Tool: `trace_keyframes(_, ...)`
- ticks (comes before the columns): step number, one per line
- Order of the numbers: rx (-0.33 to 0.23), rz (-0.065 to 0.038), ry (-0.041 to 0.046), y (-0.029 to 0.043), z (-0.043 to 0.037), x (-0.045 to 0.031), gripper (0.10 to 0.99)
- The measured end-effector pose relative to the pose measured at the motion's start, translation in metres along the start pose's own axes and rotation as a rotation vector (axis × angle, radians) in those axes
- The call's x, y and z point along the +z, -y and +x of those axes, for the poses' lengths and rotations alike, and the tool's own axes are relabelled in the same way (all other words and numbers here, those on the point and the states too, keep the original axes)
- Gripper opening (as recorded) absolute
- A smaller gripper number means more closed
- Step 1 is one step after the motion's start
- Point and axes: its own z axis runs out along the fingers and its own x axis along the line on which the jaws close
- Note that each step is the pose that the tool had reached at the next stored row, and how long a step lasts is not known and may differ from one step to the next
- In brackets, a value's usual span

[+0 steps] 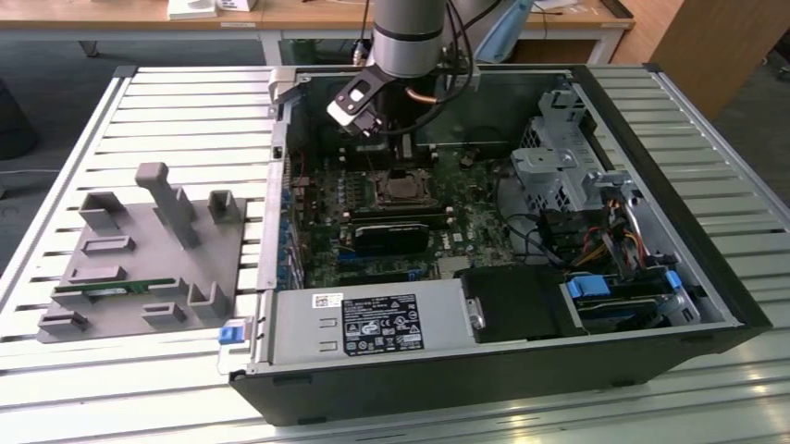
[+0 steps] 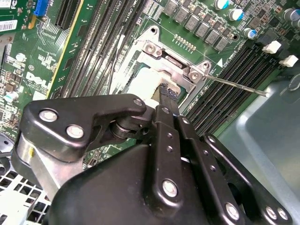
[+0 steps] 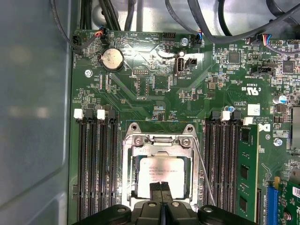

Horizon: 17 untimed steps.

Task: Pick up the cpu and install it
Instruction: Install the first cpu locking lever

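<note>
The cpu (image 3: 161, 174), a flat silver square, lies in the motherboard socket (image 3: 161, 140) inside the open computer case (image 1: 691, 268). My gripper (image 3: 161, 191) reaches down into the case from the arm in the exterior view (image 1: 401, 157). Its two black fingers are pressed together with nothing between them, and their tips sit right at one edge of the cpu. In the second wrist view the ribbed fingertip (image 2: 168, 92) rests against the pale chip (image 2: 146, 84) below the socket's metal bracket (image 2: 173, 61). The thin socket lever (image 3: 204, 173) stands out beside the socket (image 1: 401, 190).
Dark memory slots (image 3: 96, 164) flank the socket, and a green memory stick (image 3: 246, 173) stands in one. Close by are a black ribbed block (image 1: 395, 233), a power supply (image 1: 370, 324) and a drive cage (image 1: 556, 171). A grey fixture tray (image 1: 136, 250) lies on the slatted table at the exterior view's left.
</note>
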Motion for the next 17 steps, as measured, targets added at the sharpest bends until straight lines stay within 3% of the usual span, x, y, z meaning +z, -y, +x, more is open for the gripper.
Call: trace_keyframes(17,0.000,0.000,-0.0001,0.0000,-0.0001,-0.0042,0.106)
